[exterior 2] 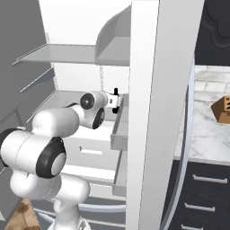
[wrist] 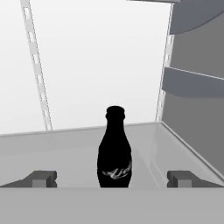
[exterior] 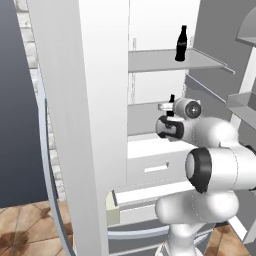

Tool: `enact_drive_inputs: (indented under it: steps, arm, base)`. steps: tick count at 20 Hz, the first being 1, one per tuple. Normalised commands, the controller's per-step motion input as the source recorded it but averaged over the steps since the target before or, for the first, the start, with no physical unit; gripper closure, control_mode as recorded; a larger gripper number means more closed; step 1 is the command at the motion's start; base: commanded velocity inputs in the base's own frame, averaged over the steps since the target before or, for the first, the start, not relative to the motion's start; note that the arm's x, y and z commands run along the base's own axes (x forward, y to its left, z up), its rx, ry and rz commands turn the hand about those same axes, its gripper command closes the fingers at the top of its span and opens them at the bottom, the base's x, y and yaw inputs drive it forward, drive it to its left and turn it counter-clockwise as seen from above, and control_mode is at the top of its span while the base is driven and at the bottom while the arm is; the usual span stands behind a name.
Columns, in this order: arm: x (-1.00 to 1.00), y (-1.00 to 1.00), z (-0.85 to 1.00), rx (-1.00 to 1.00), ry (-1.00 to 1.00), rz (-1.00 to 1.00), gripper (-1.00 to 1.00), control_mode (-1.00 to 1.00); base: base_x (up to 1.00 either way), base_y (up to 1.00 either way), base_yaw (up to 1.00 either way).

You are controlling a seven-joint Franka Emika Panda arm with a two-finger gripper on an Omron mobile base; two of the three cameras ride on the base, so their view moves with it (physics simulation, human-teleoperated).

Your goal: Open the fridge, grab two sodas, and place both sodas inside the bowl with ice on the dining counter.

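The fridge (exterior: 90,125) stands open, showing its white interior and grey shelves. One soda (exterior: 181,44), a small black bottle, stands upright on the upper shelf (exterior: 165,60). A second soda (wrist: 114,148) stands upright on the middle shelf (wrist: 65,153), straight ahead of my hand and centred between the two fingertips (wrist: 41,178), with a gap on each side. My gripper (wrist: 113,178) is open and holds nothing. From the base, the gripper (exterior: 167,106) reaches into the fridge and hides most of that soda (exterior: 171,98); its neck (exterior 2: 116,92) pokes up above the gripper (exterior 2: 114,102). The bowl and the dining counter are out of view.
The left door's edge (exterior: 65,150) rises close on the left of the arm, the right door (exterior 2: 161,112) close on its right. Door bins (exterior: 242,102) hang on the right. Drawers (exterior: 155,167) sit below the shelf. A brown object (exterior 2: 223,108) rests on a marble counter (exterior 2: 202,134) beyond the door.
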Motion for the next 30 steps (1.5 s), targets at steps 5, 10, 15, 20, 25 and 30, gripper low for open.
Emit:
enact_drive_inputs:
  steps: [5, 10, 15, 20, 25, 30]
  arm:
    - [0.24, -0.07, -0.13, 0.0, 0.0, 0.0, -1.0, -1.0]
    - [0.23, -0.09, -0.12, 0.0, 0.0, 0.0, -1.0, -1.0]
    - [0.21, -0.08, -0.11, 0.0, 0.0, 0.0, -1.0, -1.0]
    - [0.21, -0.08, -0.11, 0.0, 0.0, 0.0, -1.0, -1.0]
    - [0.14, -0.12, -0.12, 0.0, 0.0, 0.0, -1.0, -1.0]
    - [0.07, -0.1, -0.09, 0.0, 0.0, 0.0, -1.0, -1.0]
  base:
    - [0.0, 0.0, 0.0]
    - [0.0, 0.0, 0.0]
    - [0.0, 0.0, 0.0]
    - [0.0, 0.0, 0.0]
    - [0.0, 0.0, 0.0]
    - [0.0, 0.0, 0.0]
